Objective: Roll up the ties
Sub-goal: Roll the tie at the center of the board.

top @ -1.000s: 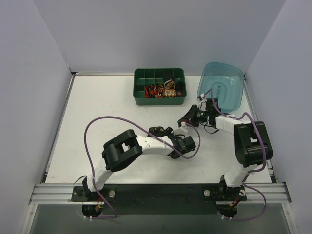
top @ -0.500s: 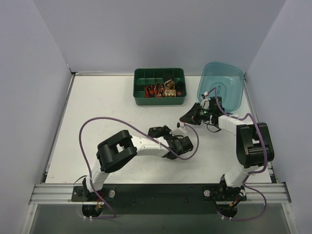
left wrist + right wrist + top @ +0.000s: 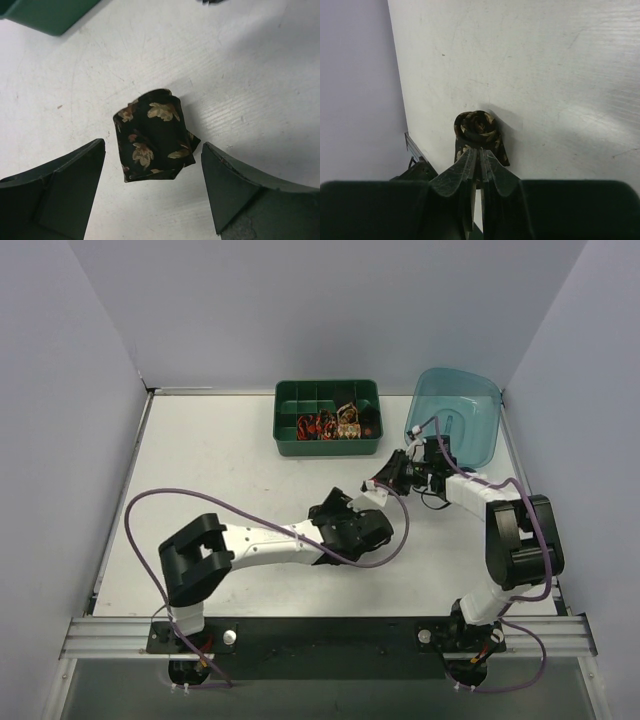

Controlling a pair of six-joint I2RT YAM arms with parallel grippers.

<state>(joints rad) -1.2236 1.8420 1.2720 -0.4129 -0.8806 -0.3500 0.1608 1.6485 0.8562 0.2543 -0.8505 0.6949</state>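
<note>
A rolled tie (image 3: pixel 151 131) is sitting on the white bench (image 3: pixel 240 65). It is black with little gold leaves on it. It is wound into a small fat coil, and one loose corner is poking out at its bottom edge. The left fingers (image 3: pixel 60 187) are hanging wide apart, one on each side of the tie, and they are not touching it. The right fingers (image 3: pixel 495 177) are pressing flat together. Their tips are pointing at the same little roll from close by. From above, both arms are reaching toward the middle of the bench, and the roll is hiding under them there. The green tray (image 3: pixel 300 400) is sitting at the far side of the bench, with more rolled ties (image 3: pixel 322 426) lying in its near boxes. The teal tub (image 3: pixel 470 405) is sitting just to the right of the tray.
</note>
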